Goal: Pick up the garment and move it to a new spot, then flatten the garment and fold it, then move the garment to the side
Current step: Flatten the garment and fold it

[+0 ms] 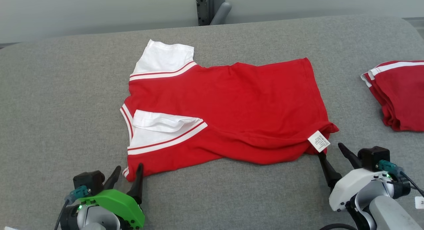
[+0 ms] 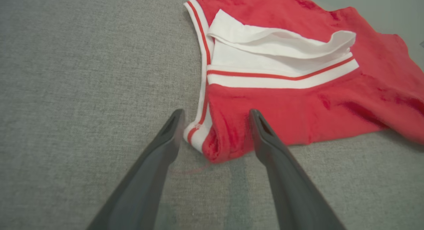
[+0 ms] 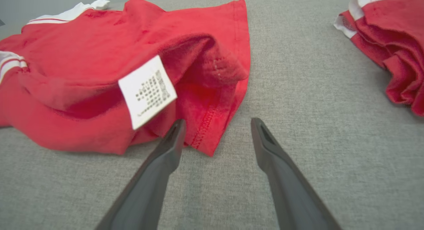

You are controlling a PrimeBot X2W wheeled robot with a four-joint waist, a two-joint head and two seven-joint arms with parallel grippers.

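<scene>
The garment (image 1: 232, 104) is a red T-shirt with white sleeves and striped trim, spread mostly flat on the grey table, collar end to the left. Its near edge is folded over, with one sleeve (image 1: 159, 124) turned onto the body and a white label (image 1: 318, 141) showing at the near right corner. My left gripper (image 1: 127, 173) stands open, its fingers straddling the near left corner (image 2: 207, 140) of the garment. Open as well, my right gripper (image 1: 331, 149) sits at the hem corner (image 3: 212, 137), which lies between its fingertips beside the label (image 3: 147, 90).
A second red garment with white trim (image 1: 399, 94) lies bunched at the table's right edge, also in the right wrist view (image 3: 387, 41). A grey post (image 1: 212, 6) stands behind the table's far edge. Grey cloth surface (image 1: 56, 107) stretches bare to the left.
</scene>
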